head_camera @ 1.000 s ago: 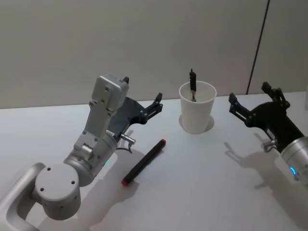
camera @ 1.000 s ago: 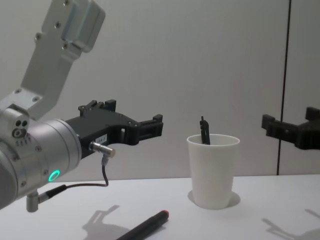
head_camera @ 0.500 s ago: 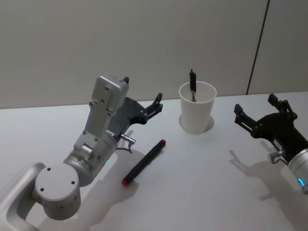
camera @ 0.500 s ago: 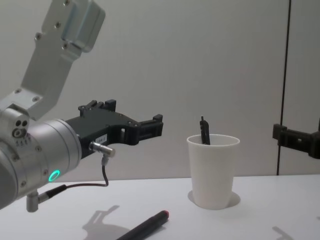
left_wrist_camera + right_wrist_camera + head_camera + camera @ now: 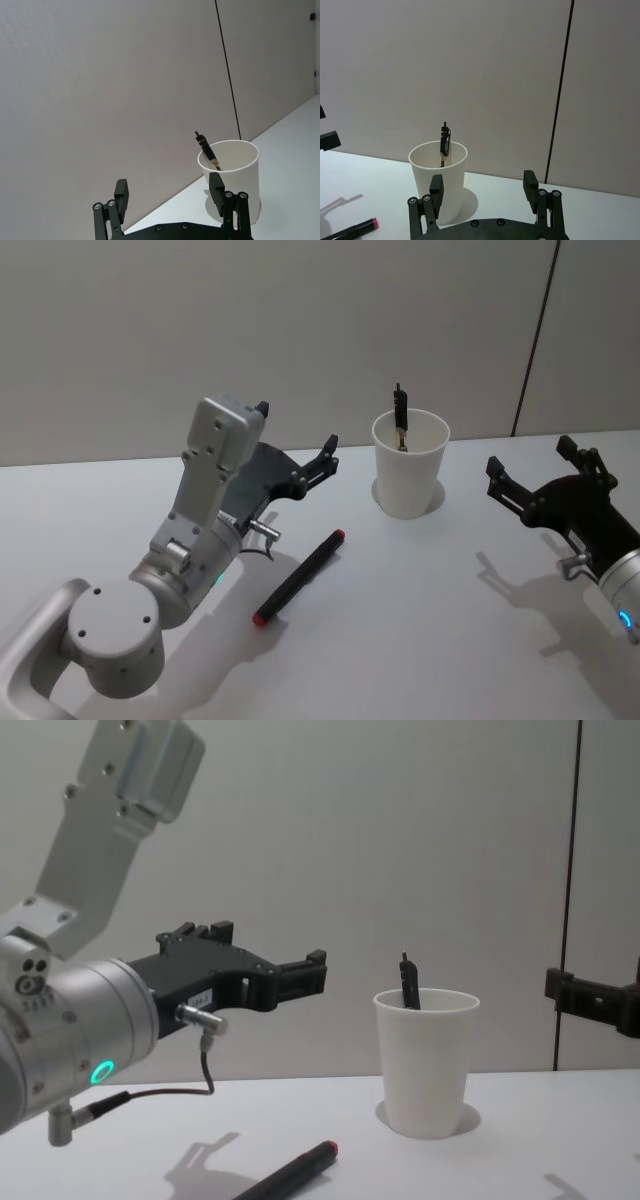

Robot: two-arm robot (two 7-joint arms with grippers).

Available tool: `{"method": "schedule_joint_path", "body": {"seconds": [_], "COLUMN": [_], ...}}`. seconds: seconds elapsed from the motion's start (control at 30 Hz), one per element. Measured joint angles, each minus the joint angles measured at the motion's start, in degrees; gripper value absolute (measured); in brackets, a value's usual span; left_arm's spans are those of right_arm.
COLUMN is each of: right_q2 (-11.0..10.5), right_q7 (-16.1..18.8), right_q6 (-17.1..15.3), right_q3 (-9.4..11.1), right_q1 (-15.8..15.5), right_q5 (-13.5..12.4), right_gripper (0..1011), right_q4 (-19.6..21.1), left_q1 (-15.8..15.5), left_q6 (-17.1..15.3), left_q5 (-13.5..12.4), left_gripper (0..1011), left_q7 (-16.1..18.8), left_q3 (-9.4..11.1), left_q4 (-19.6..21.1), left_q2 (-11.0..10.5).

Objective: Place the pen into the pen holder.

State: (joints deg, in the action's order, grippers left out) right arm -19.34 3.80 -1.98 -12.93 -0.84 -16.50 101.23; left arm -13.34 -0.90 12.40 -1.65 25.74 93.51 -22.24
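The pen holder (image 5: 410,478) is a white paper cup standing at the back of the white table, also seen in the chest view (image 5: 427,1065). A thin black pen (image 5: 400,412) leans inside it, its clip end sticking above the rim (image 5: 409,988). A thicker black pen with red ends (image 5: 298,577) lies flat on the table, in front and to the left of the cup (image 5: 290,1175). My left gripper (image 5: 297,428) hovers open and empty above the table, left of the cup (image 5: 169,192). My right gripper (image 5: 528,457) hangs open and empty to the cup's right (image 5: 483,184).
A plain wall with a dark vertical seam (image 5: 535,335) rises right behind the table. The left arm's grey body (image 5: 190,540) fills the near-left area. White table surface (image 5: 420,620) lies bare between the lying pen and the right arm.
The right gripper drew back from beside the cup toward the right and nearer to me, then stopped. The left gripper, both pens and the cup have stayed in place.
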Motion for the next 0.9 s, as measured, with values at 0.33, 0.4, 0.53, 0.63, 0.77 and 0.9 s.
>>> {"method": "schedule_joint_path", "body": {"seconds": [0.33,0.4,0.53,0.63,0.77,0.9], "right_q2": [0.0,0.0,0.0,0.0,0.0,0.0], "right_q7": [0.0,0.0,0.0,0.0,0.0,0.0], "right_q6": [0.0,0.0,0.0,0.0,0.0,0.0], "right_q3": [0.0,0.0,0.0,0.0,0.0,0.0], "right_q1": [0.0,0.0,0.0,0.0,0.0,0.0], "right_q5": [0.0,0.0,0.0,0.0,0.0,0.0], "right_gripper": [1002,1001,1002,1001,1002,1002], "right_q4": [0.0,0.0,0.0,0.0,0.0,0.0], "left_q1": [2.3,2.7,4.2,5.6,6.7,8.0], "left_q6": [-2.0,-2.5,-3.7,-5.2,-6.4,-8.5], "left_q5": [3.4,3.9,5.4,7.1,8.3,9.9], "left_gripper": [1001,1001,1001,1001,1001,1001], "left_q7": [-2.5,-2.7,-3.1,-3.4,-3.6,-4.1], "left_q3": [-1.2,-1.4,-1.9,-2.3,-2.7,-3.2], "left_q4": [3.5,4.2,6.1,8.1,9.7,11.7], "left_q2": [-3.0,-3.6,-5.2,-6.9,-8.1,-9.8]}}
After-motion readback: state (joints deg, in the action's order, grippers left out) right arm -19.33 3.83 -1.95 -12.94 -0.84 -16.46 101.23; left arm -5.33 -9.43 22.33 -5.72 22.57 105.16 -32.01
